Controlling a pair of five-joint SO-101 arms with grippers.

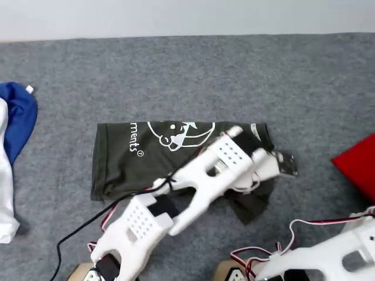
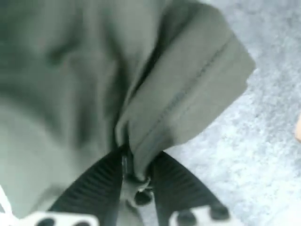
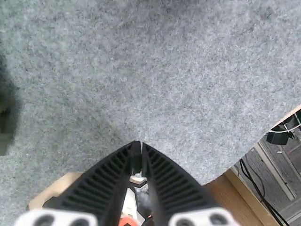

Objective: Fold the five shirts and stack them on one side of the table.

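Dark green shirt [image 1: 146, 158] lies mid-desk, print side up and flattened into a rough rectangle. Its right end is rumpled and lifted under the left arm [image 1: 199, 175], which reaches across it from the near edge. Left tool [image 2: 135, 162] is clamped on a hemmed fold of that shirt, with only a thin bit of cloth between the jaws, right at the tips. Right tool [image 3: 137, 148] is closed on nothing and hangs over bare grey felt desk [image 1: 234, 76] near the near-right corner, well apart from the green shirt. Blue shirt [image 1: 20, 114] and white shirt [image 1: 4, 193] sit at the left edge and red shirt [image 1: 358, 164] at the right edge, all unfolded as far as I can tell.

Risks, judged from here:
- The pinch is shallow, so the hem could slip out mid-fold and drop in a heap.
- I can't tell how many layers are caught. If it is only one, the fold opens up instead of carrying over.
- Nothing pins the far end, and felt grips cloth. A pull may drag or skew the whole shirt rather than crease it.
- The right corner is already bunched, so folding over it would lock in a lumpy edge and make for a bad stack later.
- The left arm's cable trails near the shirt's near edge and could snag it.
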